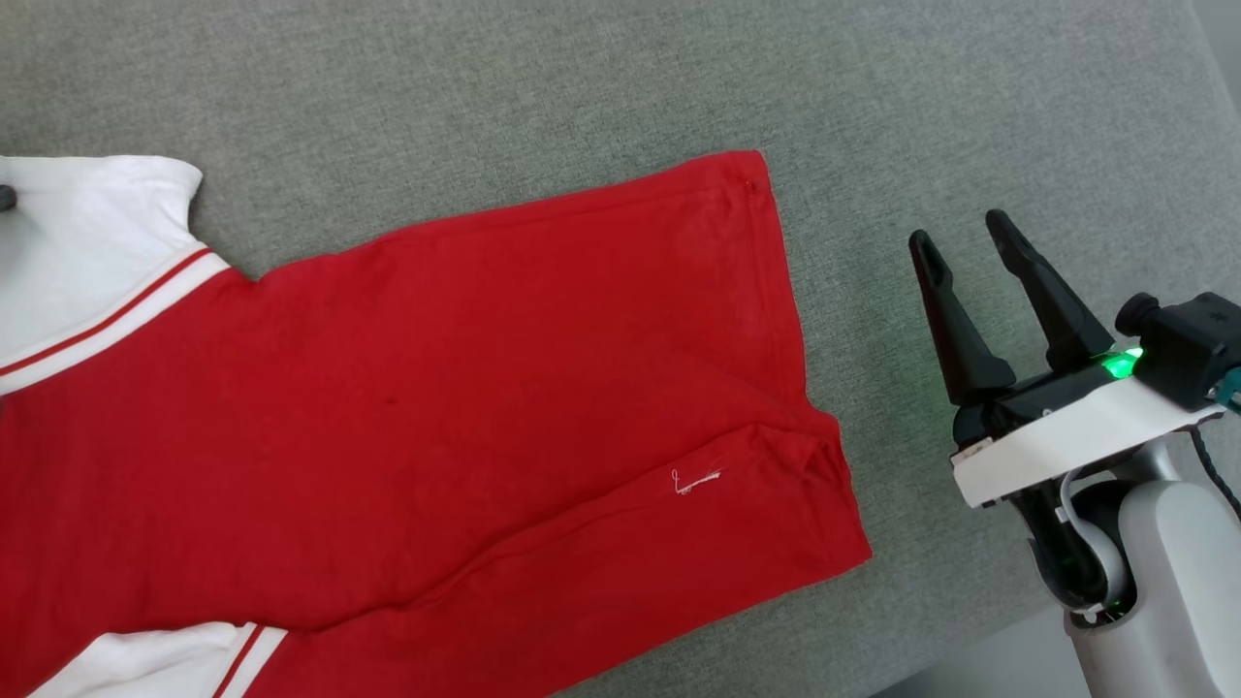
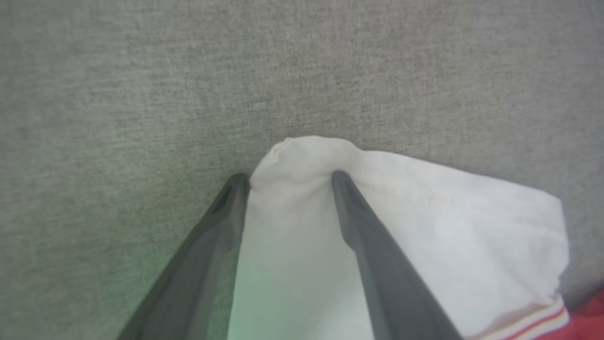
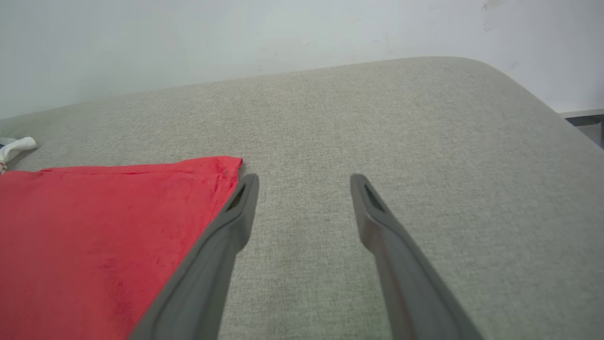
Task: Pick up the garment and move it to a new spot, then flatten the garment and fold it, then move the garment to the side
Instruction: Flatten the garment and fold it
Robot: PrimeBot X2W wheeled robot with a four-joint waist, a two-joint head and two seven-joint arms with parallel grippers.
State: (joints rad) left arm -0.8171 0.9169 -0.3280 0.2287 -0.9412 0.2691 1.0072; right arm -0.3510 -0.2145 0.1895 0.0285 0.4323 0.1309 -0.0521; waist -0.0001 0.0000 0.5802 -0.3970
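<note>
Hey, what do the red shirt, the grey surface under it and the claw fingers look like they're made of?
The garment: soft matte knit, likely cotton jersey; it creases and has stitched hems. The grey surface: woven upholstery fabric, heathered weave, rounded padded edge. The right claw: fingers dark matte, probably plastic or rubber; cannot tell which.

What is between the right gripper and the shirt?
Bare grey cushion: the head view shows a strip of it between the shirt and the right gripper, with nothing lying on it.
</note>
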